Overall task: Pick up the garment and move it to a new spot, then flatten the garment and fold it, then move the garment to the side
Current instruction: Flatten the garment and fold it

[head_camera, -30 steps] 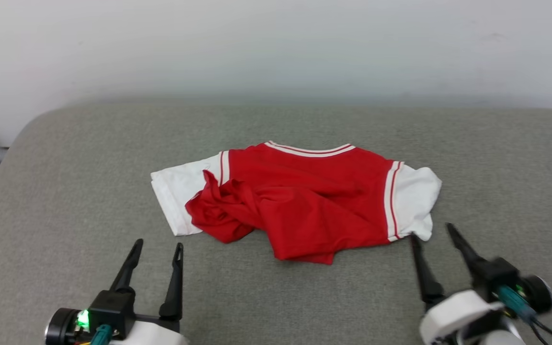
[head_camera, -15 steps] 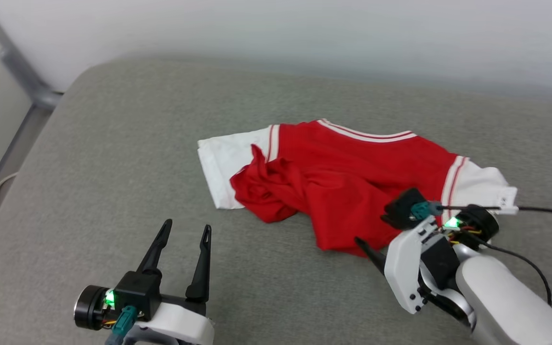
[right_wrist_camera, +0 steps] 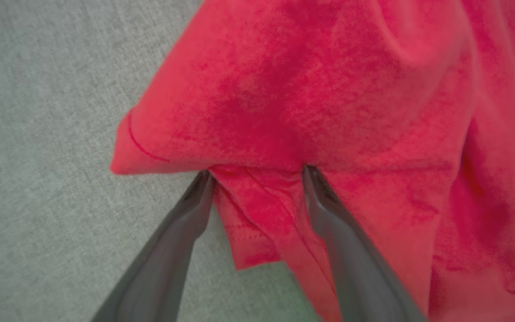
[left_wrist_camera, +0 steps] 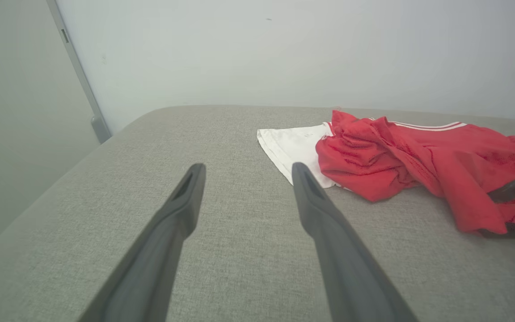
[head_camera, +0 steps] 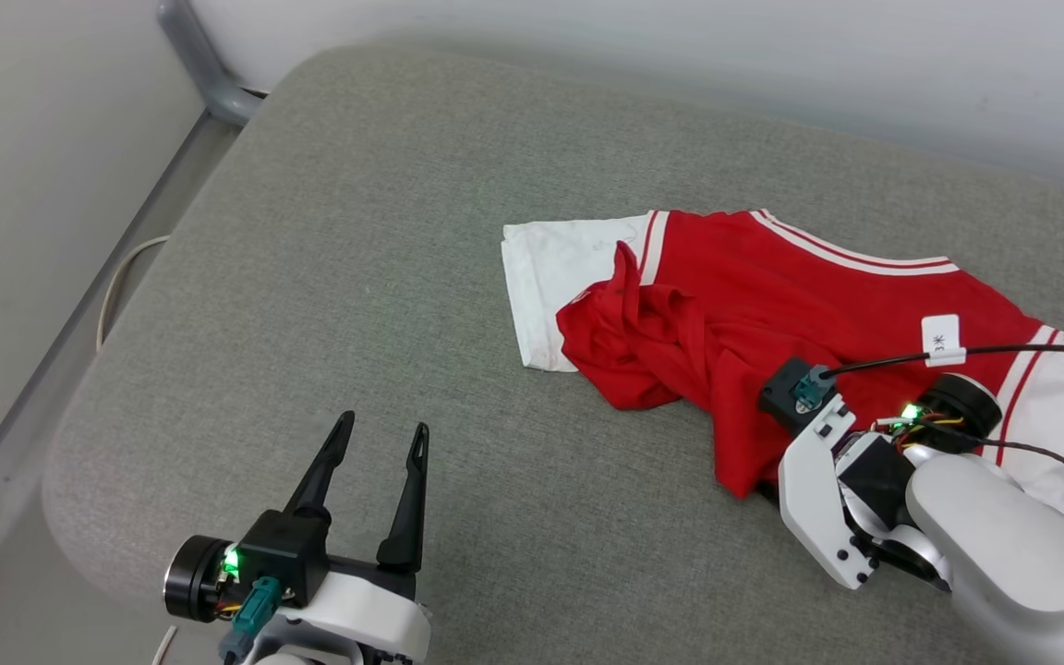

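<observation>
The garment lies crumpled on the grey cushion, red body with white sleeves and striped trim, its left part bunched up. My right gripper is at the garment's near hem corner. Its jaws stand open, the fingertips are tucked under a red fold, and a layer of cloth lies between the fingers. In the head view my right wrist covers that corner. My left gripper hovers open and empty over bare cushion, left of and nearer than the white sleeve. The left wrist view shows the garment ahead to the right.
The grey cushion has a rounded left edge, with pale floor beyond it. A grey metal post stands at the far left corner and a thin cable loops on the floor. A black cable with a white tag runs over the garment.
The head camera has swung left and down. My right gripper moved from beside the right sleeve, in over the garment, to the near hem corner. The left gripper stays open but has moved a little left.
</observation>
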Controlling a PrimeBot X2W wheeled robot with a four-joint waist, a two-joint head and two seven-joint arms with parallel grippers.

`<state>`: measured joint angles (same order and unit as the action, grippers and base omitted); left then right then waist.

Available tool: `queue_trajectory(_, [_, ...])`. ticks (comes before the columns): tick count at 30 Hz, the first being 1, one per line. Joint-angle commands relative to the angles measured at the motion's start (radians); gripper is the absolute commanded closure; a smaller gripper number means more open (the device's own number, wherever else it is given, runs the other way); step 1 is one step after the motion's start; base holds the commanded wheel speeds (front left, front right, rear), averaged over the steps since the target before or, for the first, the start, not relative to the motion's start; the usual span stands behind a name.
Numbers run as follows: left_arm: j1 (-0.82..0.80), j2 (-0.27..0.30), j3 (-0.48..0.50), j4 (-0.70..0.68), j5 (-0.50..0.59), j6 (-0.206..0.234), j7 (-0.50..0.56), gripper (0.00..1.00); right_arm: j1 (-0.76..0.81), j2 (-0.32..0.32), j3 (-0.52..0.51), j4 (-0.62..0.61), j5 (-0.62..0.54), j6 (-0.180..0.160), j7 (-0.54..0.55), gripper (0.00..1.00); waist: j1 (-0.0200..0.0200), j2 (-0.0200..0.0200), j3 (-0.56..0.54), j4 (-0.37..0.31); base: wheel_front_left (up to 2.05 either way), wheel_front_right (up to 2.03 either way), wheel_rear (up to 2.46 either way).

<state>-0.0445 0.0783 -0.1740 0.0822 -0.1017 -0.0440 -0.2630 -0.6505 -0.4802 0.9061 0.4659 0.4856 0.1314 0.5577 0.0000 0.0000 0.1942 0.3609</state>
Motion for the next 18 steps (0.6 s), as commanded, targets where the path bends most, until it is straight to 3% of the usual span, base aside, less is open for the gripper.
queue_trajectory(1, [-0.002, -0.007, 0.006, 0.0, 0.003, -0.002, -0.003, 0.0, 0.007, -0.001, 0.021, 0.036, 0.012, -0.001, -0.002, 0.0, 0.0, 0.0, 0.007, 0.017, 0.0, 0.0, 0.0])
queue_trajectory(4, [0.004, -0.011, 0.012, 0.004, 0.008, -0.006, -0.003, 0.0, 0.012, 0.012, 0.051, 0.083, 0.044, -0.001, -0.011, 0.0, 0.0, 0.0, 0.001, 0.022, 0.0, 0.0, 0.0])
queue_trajectory(5, [0.007, -0.011, 0.016, 0.005, 0.01, -0.007, -0.003, 0.0, 0.015, 0.014, 0.062, 0.093, 0.055, -0.001, -0.016, 0.13, 0.0, 0.0, -0.002, 0.021, 0.0, 0.0, 0.0])
queue_trajectory(6, [0.01, -0.011, 0.02, 0.007, 0.012, -0.006, -0.003, 0.0, 0.016, 0.014, 0.076, 0.101, 0.062, -0.001, -0.021, 1.0, 0.0, 0.0, -0.006, 0.018, 0.0, 0.0, 0.0])
queue_trajectory(18, [0.048, -0.01, 0.074, 0.028, 0.022, -0.018, -0.003, 0.0, 0.074, -0.037, 0.177, 0.073, 0.171, -0.001, -0.107, 1.0, 0.0, 0.0, -0.115, -0.086, 0.0, 0.0, 0.0])
